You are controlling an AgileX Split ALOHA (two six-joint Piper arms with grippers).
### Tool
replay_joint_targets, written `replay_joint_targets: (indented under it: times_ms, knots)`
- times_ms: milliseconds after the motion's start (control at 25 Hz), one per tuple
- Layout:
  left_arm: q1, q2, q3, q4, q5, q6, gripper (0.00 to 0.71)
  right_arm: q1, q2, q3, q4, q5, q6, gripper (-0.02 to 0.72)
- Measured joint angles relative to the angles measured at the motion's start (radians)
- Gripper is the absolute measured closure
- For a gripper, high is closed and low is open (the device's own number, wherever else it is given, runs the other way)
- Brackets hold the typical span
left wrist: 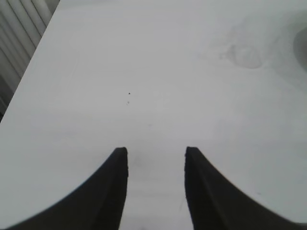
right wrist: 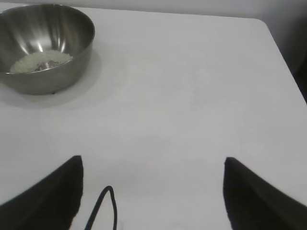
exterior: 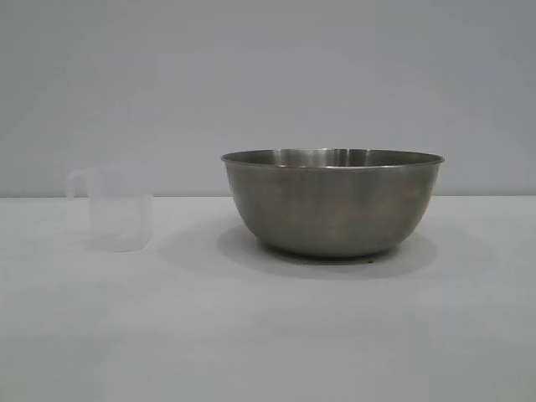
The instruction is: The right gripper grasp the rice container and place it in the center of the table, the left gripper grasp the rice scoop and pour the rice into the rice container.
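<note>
The steel rice container (exterior: 333,203) stands on the white table (exterior: 251,335), a little right of the middle. It also shows in the right wrist view (right wrist: 45,45), with a small heap of rice (right wrist: 41,61) on its bottom. The translucent rice scoop (exterior: 117,209) stands upright to its left, handle pointing left, and looks empty. It shows faintly in the left wrist view (left wrist: 244,55). My left gripper (left wrist: 156,151) is open and empty over bare table, away from the scoop. My right gripper (right wrist: 152,160) is wide open and empty, well away from the container. Neither gripper shows in the exterior view.
A black cable loop (right wrist: 103,206) hangs between the right gripper's fingers. The table's edge runs near a ribbed surface (left wrist: 19,28) in the left wrist view. The table's rounded corner (right wrist: 268,28) shows in the right wrist view.
</note>
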Motion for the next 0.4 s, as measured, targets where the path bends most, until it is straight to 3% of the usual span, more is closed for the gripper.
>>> replay_joint_targets:
  times_ms: [400]
  knots:
    - [0.000, 0.000, 0.000, 0.000, 0.000, 0.000, 0.450, 0.000, 0.000, 0.000, 0.000, 0.000, 0.005, 0.148]
